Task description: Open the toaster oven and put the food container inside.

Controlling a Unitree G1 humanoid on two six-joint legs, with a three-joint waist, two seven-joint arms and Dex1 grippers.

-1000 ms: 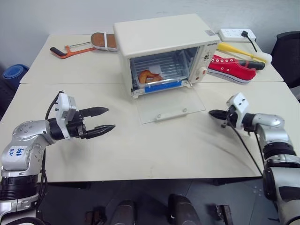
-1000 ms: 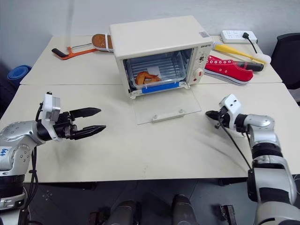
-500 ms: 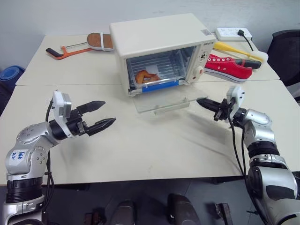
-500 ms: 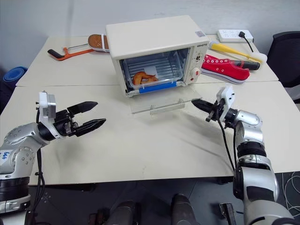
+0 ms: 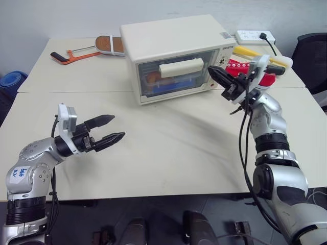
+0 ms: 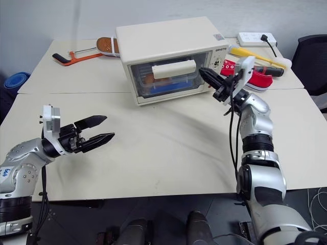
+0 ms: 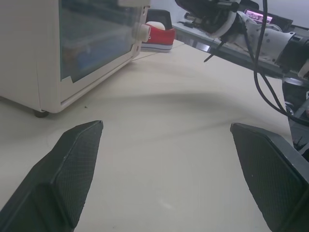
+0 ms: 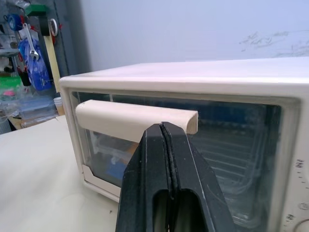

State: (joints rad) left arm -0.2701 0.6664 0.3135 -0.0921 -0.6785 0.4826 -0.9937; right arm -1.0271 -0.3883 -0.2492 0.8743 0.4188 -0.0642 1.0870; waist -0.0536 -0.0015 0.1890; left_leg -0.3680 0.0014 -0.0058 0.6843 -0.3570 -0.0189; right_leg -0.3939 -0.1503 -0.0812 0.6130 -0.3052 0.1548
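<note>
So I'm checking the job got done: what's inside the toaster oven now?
Through the shut glass door of the toaster oven, orange food and a blue clip of the food container show on the rack. The door's handle covers part of it.

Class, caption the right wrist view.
Shut right gripper by the cream handle of the closed toaster oven.

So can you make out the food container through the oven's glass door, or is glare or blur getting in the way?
Left eye view: the food container reads only as a blue and orange smear behind the toaster oven door. Right wrist view: the shut right gripper hides the middle of the glass; the rack shows hazily. Left wrist view: the glass looks murky, with a vague blue patch.
</note>
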